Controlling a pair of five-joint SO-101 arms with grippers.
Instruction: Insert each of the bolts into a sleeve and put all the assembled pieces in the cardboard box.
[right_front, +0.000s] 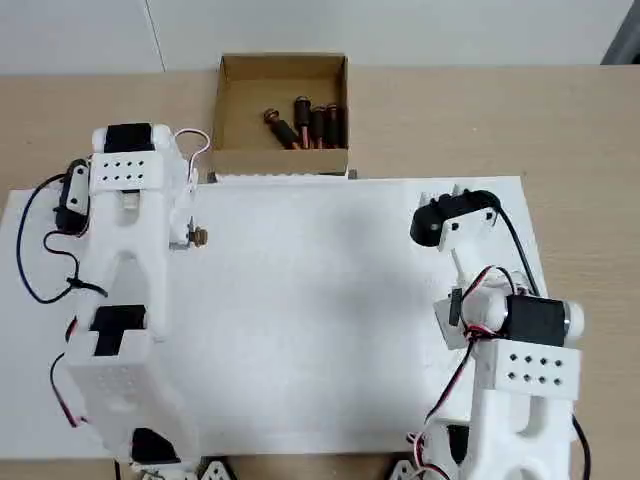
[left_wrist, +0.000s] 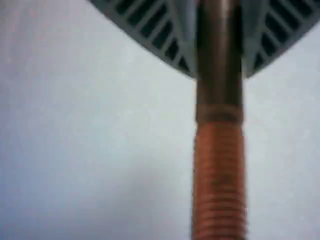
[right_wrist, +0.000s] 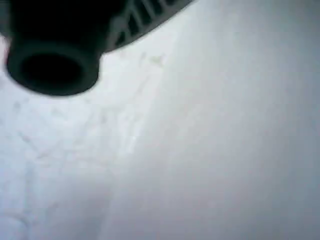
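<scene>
A copper bolt (left_wrist: 219, 165) is clamped between the grey fingers (left_wrist: 150, 30) of my left gripper (left_wrist: 219, 35), its threaded end sticking out over the white mat. In the high view that bolt (right_front: 200, 237) shows as a small tip at the left gripper (right_front: 190, 236), on the mat's left side. My right gripper (right_front: 447, 222) is on the mat's right side, shut on a black sleeve (right_front: 428, 228). The sleeve (right_wrist: 52, 70) shows its hollow end just above the mat. The cardboard box (right_front: 232, 110) stands at the back with several assembled pieces (right_front: 305, 125) inside.
A white mat (right_front: 320, 330) covers most of the wooden table (right_front: 450, 110). The box touches the mat's far edge. Both arm bases stand at the near edge, with cables (right_front: 35, 250) trailing on the left.
</scene>
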